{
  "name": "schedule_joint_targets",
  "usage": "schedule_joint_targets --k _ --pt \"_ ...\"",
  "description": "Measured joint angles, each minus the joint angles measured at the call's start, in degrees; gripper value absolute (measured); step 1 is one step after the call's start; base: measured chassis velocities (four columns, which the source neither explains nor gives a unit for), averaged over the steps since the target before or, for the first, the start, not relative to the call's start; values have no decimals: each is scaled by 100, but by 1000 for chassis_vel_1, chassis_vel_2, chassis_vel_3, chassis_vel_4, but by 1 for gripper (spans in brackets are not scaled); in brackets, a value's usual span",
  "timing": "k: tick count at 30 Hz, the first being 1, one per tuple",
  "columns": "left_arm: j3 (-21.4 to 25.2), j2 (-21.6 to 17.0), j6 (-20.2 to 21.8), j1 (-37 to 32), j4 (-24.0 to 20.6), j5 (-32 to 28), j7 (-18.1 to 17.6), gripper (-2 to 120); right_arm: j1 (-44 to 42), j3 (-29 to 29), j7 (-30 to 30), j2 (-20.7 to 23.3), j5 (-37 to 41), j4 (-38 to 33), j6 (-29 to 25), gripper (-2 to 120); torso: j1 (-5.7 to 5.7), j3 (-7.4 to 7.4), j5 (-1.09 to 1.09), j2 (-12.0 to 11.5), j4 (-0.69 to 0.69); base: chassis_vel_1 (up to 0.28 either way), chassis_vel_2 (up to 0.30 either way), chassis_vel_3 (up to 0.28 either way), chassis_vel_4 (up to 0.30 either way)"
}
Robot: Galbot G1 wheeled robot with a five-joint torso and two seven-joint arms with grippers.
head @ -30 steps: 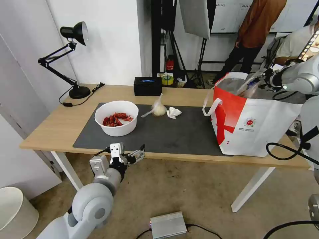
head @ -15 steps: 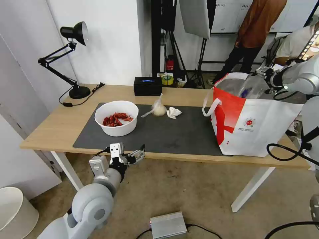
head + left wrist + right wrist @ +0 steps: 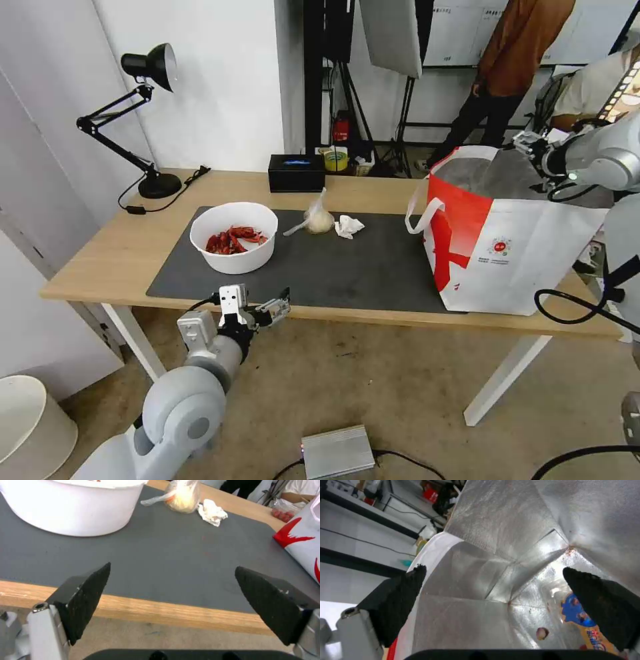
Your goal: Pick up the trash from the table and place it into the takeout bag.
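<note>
On the table (image 3: pixel 127 250), a dark mat (image 3: pixel 353 267) holds the trash: a white bowl (image 3: pixel 233 237) of red shells, a knotted clear bag (image 3: pixel 319 219) and a crumpled tissue (image 3: pixel 349 226). The white and red takeout bag (image 3: pixel 513 253) stands open at the mat's right end. My right gripper (image 3: pixel 525 143) hangs open over its mouth, looking down at the foil lining (image 3: pixel 506 530). A clear box with a blue label (image 3: pixel 576 615) lies at the bottom. My left gripper (image 3: pixel 273 310) waits open just above the table's front edge, facing the bowl (image 3: pixel 70 507), knotted bag (image 3: pixel 183 497) and tissue (image 3: pixel 212 512).
A black desk lamp (image 3: pixel 159 183) stands at the table's back left and a black box (image 3: pixel 297 173) at the back middle. On the floor are a white bin (image 3: pixel 27 427) at the left and a grey metal box (image 3: pixel 337 452) in front. People stand behind the bag.
The clear box that my right gripper held over the takeout bag has dropped inside. That gripper is open now. The left arm has barely moved.
</note>
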State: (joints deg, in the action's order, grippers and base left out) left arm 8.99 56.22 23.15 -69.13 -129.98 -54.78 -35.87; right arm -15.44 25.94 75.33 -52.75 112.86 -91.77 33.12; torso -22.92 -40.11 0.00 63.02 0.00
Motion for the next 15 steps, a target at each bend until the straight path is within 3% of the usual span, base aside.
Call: schedule_joint_targets --k 9,15 --pt "60 -26 1 -32 -56 -6 0 100 -61 65 -144 -12 154 -244 -7 100 0 0 0 0 0 0 0 0 0" --pt "124 -32 1 -89 -103 -6 0 100 -343 128 -976 47 264 -1052 -52 100 0 0 0 0 0 0 0 0 0"
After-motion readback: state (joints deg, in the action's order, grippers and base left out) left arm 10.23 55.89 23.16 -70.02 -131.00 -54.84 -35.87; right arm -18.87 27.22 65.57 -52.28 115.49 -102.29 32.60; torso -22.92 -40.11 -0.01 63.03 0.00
